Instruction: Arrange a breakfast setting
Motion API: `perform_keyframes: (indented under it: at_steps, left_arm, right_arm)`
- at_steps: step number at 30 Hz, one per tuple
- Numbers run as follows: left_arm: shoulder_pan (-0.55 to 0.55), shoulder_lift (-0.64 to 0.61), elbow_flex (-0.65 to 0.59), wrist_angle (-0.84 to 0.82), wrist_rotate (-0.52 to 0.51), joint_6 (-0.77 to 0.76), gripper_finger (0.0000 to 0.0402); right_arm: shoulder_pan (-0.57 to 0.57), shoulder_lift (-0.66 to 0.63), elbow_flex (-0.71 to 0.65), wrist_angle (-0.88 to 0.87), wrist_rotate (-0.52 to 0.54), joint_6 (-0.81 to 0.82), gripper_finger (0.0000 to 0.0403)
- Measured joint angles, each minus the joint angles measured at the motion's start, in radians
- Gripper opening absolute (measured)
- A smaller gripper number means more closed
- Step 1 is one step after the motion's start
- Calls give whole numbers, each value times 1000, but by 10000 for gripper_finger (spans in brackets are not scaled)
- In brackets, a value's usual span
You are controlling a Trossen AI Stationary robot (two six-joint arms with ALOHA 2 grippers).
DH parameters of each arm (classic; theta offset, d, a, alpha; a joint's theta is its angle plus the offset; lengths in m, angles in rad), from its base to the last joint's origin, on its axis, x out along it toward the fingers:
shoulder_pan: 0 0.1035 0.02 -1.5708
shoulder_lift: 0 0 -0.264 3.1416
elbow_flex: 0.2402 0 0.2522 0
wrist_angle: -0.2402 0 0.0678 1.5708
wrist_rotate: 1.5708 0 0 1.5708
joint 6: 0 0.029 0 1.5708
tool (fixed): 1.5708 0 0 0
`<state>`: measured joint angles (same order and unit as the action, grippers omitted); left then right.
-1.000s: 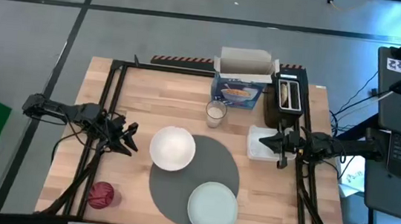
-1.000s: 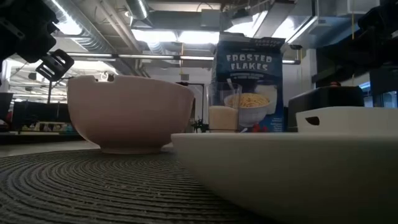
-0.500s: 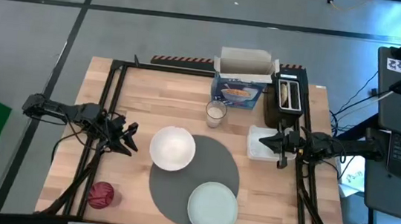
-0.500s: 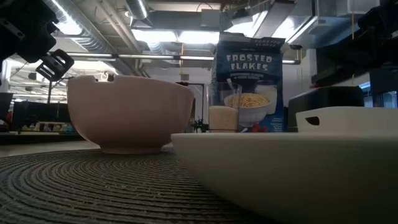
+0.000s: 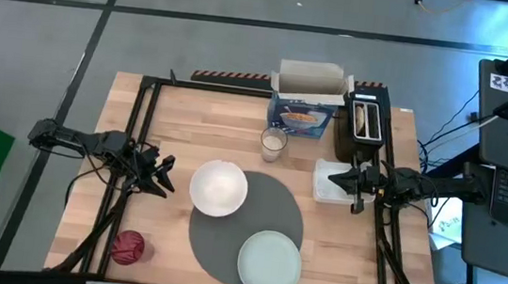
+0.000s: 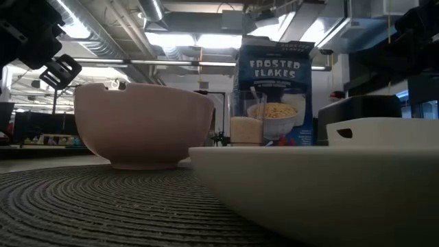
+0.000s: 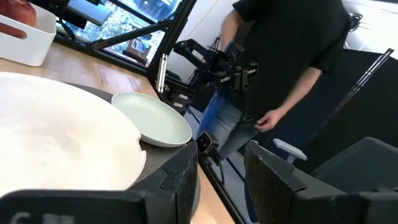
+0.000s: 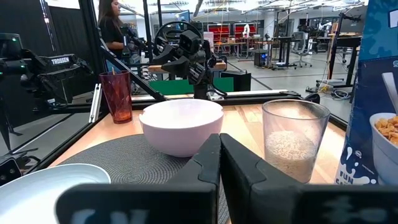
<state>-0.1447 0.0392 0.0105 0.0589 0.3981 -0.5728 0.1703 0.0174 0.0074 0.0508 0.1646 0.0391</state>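
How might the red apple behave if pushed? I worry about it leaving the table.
The red apple is round, so it would likely roll rather than slide. It lies in the white bin at the table's right side, so a nudge is unlikely to send it off. It looks smooth, so fingers may slip on it.

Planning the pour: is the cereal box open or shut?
Open. In the high view the cereal box has its top flap folded back, away from the front panel.
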Motion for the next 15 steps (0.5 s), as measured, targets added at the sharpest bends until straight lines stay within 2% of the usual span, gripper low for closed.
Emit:
perform_keyframes:
  at_steps: [7,11,15]
  left_arm:
    - [0,0,0,0,0,0,124]
    - [0,0,0,0,0,0,124]
    - [0,0,0,0,0,0,124]
  right_arm:
    - [0,0,0,1,3,-19,10]
    - [0,0,-1,13,89,-238,10]
    - [0,0,-1,10,90,-338,10]
